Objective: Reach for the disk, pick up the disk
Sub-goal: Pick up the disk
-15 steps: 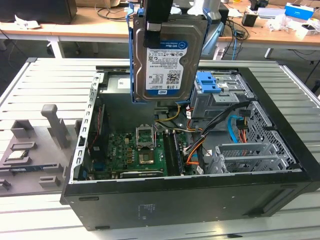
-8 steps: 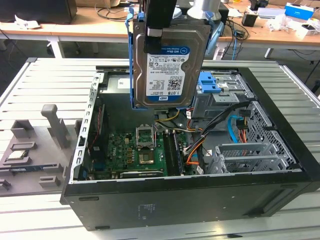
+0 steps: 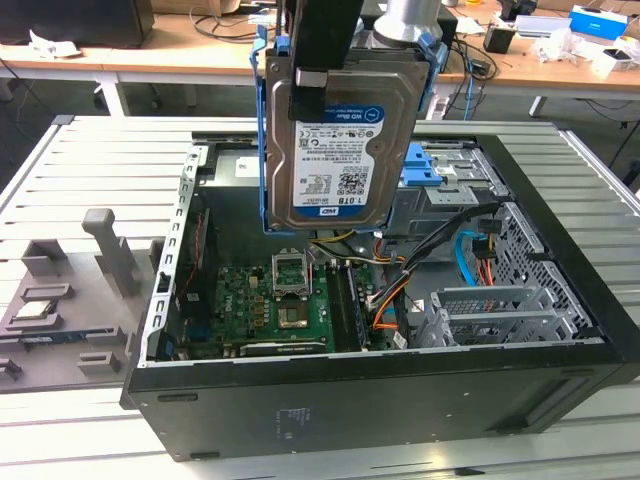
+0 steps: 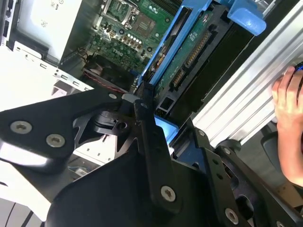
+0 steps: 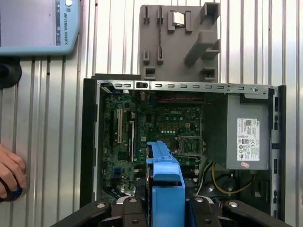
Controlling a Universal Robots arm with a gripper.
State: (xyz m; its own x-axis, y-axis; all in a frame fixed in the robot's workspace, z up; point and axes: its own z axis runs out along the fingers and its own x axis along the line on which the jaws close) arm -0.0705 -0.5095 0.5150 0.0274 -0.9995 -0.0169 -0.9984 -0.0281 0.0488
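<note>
The disk (image 3: 340, 150), a silver metal hard drive with a white-and-blue label and blue side rails, hangs upright above the open computer case (image 3: 380, 400). My gripper (image 3: 322, 60) comes down from above and is shut on the drive's upper end, with one black finger (image 3: 306, 98) across its labelled face. In the second wrist view the disk (image 4: 194, 52) shows its green circuit-board side, clamped in the gripper (image 4: 170, 132). The first wrist view shows the disk (image 5: 165, 182) edge-on between the fingers of the gripper (image 5: 165, 201), over the motherboard.
Below lie the motherboard (image 3: 270, 300), loose cables (image 3: 470, 255) and metal drive cages (image 3: 500, 310). A grey fixture tray (image 3: 60, 300) holding a small chip lies at the exterior view's left. A power supply (image 5: 248, 137), a teach pendant (image 5: 38, 23) and a person's hand (image 5: 9, 175) are nearby.
</note>
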